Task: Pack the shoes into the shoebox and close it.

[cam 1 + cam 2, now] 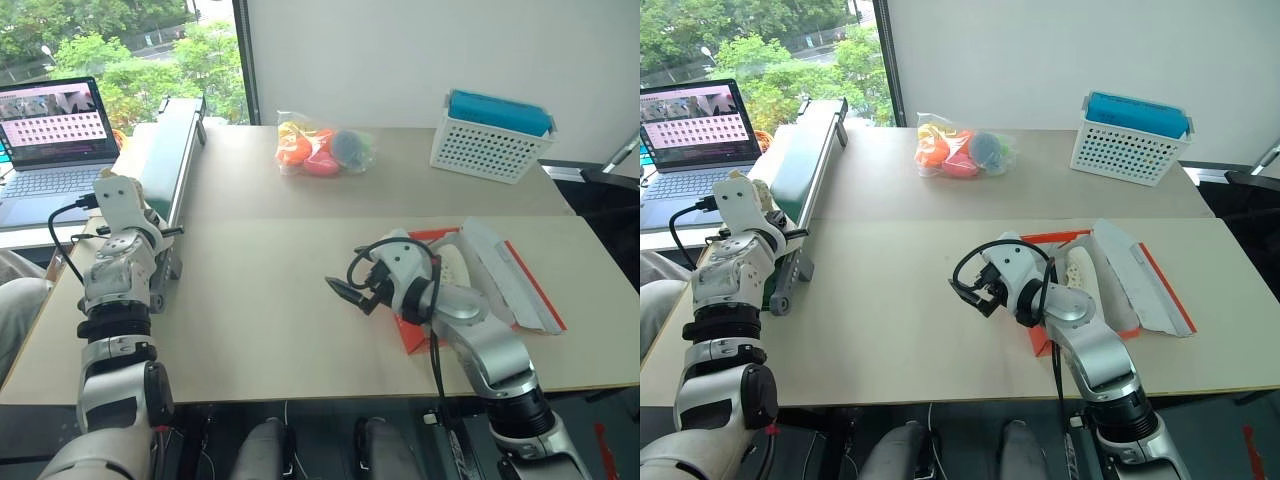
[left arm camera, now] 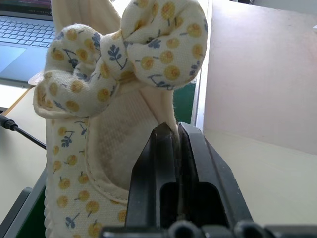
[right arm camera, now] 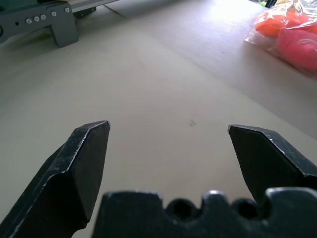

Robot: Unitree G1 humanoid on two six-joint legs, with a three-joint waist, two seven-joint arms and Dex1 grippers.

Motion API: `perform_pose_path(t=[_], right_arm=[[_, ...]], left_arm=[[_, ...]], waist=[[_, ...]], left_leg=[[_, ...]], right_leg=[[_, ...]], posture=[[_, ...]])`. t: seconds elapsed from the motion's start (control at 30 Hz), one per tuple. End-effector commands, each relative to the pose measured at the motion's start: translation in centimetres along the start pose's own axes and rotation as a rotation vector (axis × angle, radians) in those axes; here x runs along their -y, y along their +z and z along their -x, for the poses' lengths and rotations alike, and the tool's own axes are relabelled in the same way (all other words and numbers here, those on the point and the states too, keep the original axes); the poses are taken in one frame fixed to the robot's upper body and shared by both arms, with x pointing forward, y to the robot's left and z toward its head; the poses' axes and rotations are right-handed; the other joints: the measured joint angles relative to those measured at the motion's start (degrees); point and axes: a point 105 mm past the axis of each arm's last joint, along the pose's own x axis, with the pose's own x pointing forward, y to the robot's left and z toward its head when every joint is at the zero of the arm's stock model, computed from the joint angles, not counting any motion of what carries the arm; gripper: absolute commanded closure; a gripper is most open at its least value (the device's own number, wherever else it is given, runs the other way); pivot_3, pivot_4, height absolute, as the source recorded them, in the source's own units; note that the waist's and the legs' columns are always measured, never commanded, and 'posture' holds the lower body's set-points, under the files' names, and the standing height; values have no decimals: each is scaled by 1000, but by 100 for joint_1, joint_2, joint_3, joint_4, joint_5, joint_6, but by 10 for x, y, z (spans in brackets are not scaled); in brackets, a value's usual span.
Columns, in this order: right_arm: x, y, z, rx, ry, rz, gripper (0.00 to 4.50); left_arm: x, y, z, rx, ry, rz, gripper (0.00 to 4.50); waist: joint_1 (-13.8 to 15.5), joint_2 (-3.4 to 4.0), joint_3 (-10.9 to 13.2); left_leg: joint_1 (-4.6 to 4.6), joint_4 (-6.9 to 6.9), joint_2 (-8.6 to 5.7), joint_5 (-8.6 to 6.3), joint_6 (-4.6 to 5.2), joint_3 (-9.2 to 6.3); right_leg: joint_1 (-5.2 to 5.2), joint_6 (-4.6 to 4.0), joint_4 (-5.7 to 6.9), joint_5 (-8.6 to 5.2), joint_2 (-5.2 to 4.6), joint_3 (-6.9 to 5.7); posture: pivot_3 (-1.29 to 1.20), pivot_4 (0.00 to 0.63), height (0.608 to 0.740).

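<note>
The right gripper, black and two-fingered, hovers low over the pale beige counter with its jaws spread wide and nothing between them. Just behind that arm lies the orange-red cardboard shoebox, open, its white-lined lid folded back to the robot's right. Inside it a cream sneaker with a textured upper shows past the arm; whether it rests flat in the box cannot be told.

At the counter's left edge the left gripper has its jaws pressed together, pinching the rim of a cream fabric shoe with a yellow-dotted, blue-sprigged bow. The shoe stands toe-up above the jaws, over a long green conveyor belt in a grey metal frame that runs away along that edge.

Beyond the belt an open laptop sits on a side desk. Farther across the counter, near the wall, lie a clear plastic bag of orange, pink and blue objects and, well to the right, a white perforated basket holding a blue block.
</note>
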Motion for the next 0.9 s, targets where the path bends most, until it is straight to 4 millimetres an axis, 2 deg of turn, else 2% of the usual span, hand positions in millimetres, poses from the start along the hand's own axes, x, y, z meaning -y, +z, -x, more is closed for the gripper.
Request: perform_pose_path(t=[0.03, 0.67, 0.77, 0.83, 0.9], right_arm=[[6, 17, 4, 52, -27, 31, 0], [7, 14, 7, 29, -30, 49, 0], [7, 12, 6, 24, -31, 53, 0], [8, 11, 6, 18, -34, 56, 0], [8, 11, 6, 15, -36, 58, 0]], left_arm=[[0, -4, -1, -25, 10, 11, 4208], [7, -9, 0, -24, 7, 59, 4363], [11, 2, 2, 40, -6, 100, 4363], [30, 35, 10, 196, -107, 192, 4363], [42, 56, 18, 292, -185, 259, 4363]], waist=[[2, 0, 0], [45, 1, -2], [51, 1, -2], [63, 0, -2], [101, -5, 1]], left_leg=[[0, 0, 0, 0, 0, 0], [1, 1, -1, 0, 0, 0], [1, 1, 0, 0, 0, 0], [1, 1, 0, 0, 0, -1], [-3, 2, 0, 0, 1, -3]], right_leg=[[0, 0, 0, 0, 0, 0], [4, 0, -2, 0, 0, 0], [5, 0, -2, 0, 0, 0], [5, 0, -3, 0, 0, 0], [4, -1, -8, 0, -1, -2]], posture=[[0, 150, 705], [0, 150, 705], [0, 150, 705], [0, 150, 705], [0, 150, 705]])
